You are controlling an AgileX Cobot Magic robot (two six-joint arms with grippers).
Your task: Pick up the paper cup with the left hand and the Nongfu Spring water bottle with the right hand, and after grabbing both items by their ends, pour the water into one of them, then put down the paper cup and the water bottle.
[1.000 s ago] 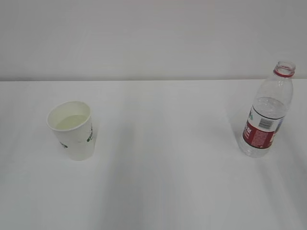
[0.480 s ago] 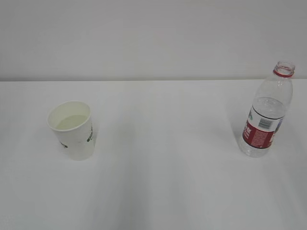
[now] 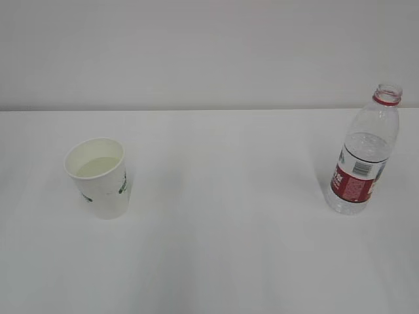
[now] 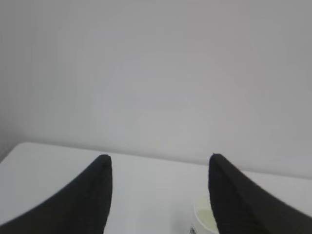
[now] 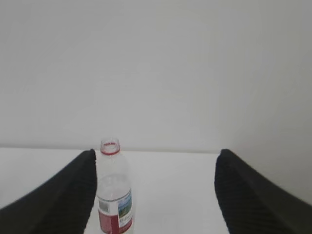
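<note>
Paper cup (image 3: pixel 98 176): it stands on the left part of the white bench (image 3: pixel 222 248), well away from the far edge. Its open mouth points up and its long way runs up and down, leaning only a tiny bit. It has small green marks on its side.
Water (image 3: pixel 97 167): a little pale water sits inside the cup.
Nongfu Spring water bottle (image 3: pixel 363 154): it stands near the right side of the bench, close to the edge of the picture. It is tall and upright, long way up and down, open neck with the red ring on top. Its label is red below and white and green above.
Room between them: a big bare stretch of bench lies between cup and bottle. They are well apart. There is bare bench in front of both too.
Far edge: the bench ends at a plain pale wall (image 3: pixel 209 52) behind both things.
Left gripper (image 4: pixel 158 165): its two black jaws are spread apart and hold nothing. The cup rim peeks out low down, just beside the right jaw, not touched.
Right gripper (image 5: pixel 156 161): its jaws are spread wide and hold nothing. The bottle stands ahead between them, near the left jaw.
</note>
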